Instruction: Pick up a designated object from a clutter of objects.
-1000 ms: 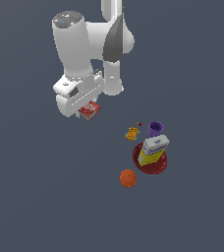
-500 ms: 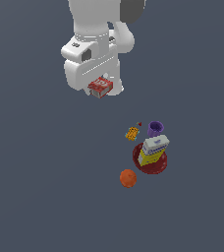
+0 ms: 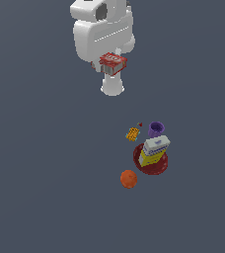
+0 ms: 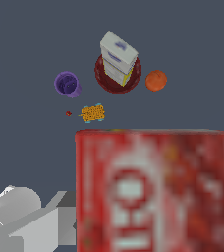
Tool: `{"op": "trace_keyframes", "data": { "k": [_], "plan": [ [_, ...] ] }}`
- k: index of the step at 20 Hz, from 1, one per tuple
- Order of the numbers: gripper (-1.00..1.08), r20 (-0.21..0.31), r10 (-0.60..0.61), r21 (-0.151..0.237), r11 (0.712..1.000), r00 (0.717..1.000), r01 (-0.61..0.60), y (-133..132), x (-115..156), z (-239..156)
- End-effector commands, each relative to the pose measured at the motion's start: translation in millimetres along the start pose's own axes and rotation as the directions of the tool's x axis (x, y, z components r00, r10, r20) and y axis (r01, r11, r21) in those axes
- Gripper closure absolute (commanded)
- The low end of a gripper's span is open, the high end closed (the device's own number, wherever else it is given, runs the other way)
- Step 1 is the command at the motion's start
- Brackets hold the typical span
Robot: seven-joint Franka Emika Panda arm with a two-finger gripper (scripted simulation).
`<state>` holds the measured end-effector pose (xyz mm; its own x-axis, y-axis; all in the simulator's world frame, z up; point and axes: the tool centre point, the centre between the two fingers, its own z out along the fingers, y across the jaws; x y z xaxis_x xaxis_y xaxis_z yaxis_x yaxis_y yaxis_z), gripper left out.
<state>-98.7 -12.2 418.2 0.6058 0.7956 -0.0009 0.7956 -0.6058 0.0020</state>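
I hold the small red box [image 3: 113, 61] [image 4: 155, 192] clamped in my gripper [image 3: 110, 67], high in the upper middle of the exterior frame. It fills the lower half of my wrist view, blurred. Well apart, lower right of centre, lie the orange ball [image 3: 129, 178], purple cup [image 3: 156, 129] and yellow-and-white box [image 3: 153, 150] on the dark red plate [image 3: 159, 167].
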Motion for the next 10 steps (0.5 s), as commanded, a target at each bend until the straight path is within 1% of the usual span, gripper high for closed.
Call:
{"op": "trace_keyframes", "data": {
  "k": [1, 5, 10],
  "plan": [
    [1.08, 0.0, 0.0, 0.001, 1.0, 1.0, 0.0, -5.3, 4.5, -13.0],
    [1.08, 0.0, 0.0, 0.002, 1.0, 1.0, 0.0, -9.7, 9.6, -26.2],
    [1.08, -0.001, 0.001, 0.002, 1.0, 1.0, -0.001, -11.1, 11.8, -31.8]
  ]
}}
